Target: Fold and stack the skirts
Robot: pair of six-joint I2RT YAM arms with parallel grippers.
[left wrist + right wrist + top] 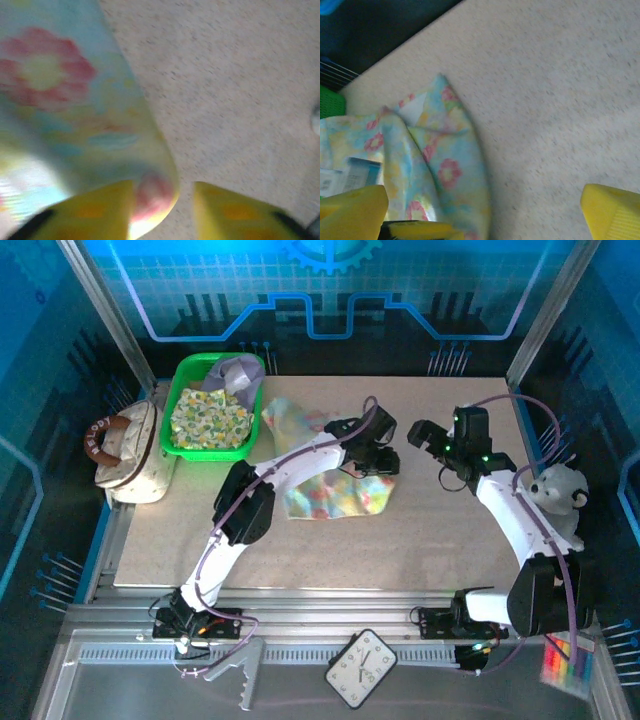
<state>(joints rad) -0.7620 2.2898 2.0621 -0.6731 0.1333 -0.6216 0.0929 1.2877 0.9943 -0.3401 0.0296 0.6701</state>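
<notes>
A pastel skirt with pink flowers (330, 495) lies crumpled in the middle of the table. My left gripper (378, 462) hangs low over its right edge. In the left wrist view the yellow fingers (100, 212) stand apart, with a rounded fold of the floral skirt (65, 100) lying between them against the left finger, so my left gripper (162, 210) is open. My right gripper (425, 435) hovers just right of the cloth, wide open over bare table (482, 212), the floral skirt (445, 160) to its left. A yellow-green leafy skirt (208, 420) and a lavender-grey one (238, 372) sit in the green basket (172, 415).
A cream handbag (130, 450) with a brown handle stands at the left table edge. A white plush toy (558, 495) sits at the right edge beside my right arm. A small clock (360, 668) lies on the metal ledge in front of the table.
</notes>
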